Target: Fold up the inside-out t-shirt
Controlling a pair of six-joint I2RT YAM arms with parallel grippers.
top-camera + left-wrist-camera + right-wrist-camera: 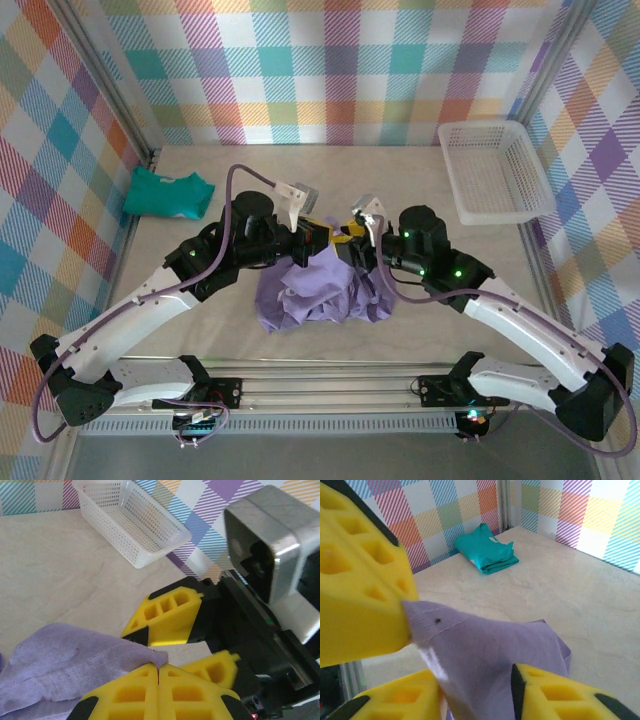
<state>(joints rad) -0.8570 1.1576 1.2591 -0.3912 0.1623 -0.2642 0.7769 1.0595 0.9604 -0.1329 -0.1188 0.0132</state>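
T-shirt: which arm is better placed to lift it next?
Left, probably: the left hand is shut on the t-shirt, while the right hand stands open around the cloth.

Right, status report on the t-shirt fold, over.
Left gripper shut on t-shirt edge. Right gripper open, straddling the same cloth. Shirt body crumpled mid-table, no fold yet. Teal garment, basket well aside.

Soft matt lavender cloth t-shirt (310, 300), white perforated plastic basket (500, 212), smooth pale table (380, 180).
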